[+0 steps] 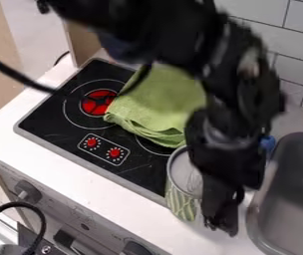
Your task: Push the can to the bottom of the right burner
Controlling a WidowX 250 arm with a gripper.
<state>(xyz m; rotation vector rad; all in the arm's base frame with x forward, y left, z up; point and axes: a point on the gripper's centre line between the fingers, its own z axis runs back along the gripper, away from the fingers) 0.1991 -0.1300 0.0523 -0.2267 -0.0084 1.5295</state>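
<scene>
Just beside the striped can (182, 203), the claw (221, 225) is seen; its opening and any hold cannot be told.

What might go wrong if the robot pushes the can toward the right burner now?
The green cloth lies over part of the right burner, so the can might snag or bunch it.

The can stands by the corner of the stovetop; its base could catch on the rim and tip.

The gripper is on the can's sink side, and a skewed push might send the can toward the counter's front edge.
</scene>
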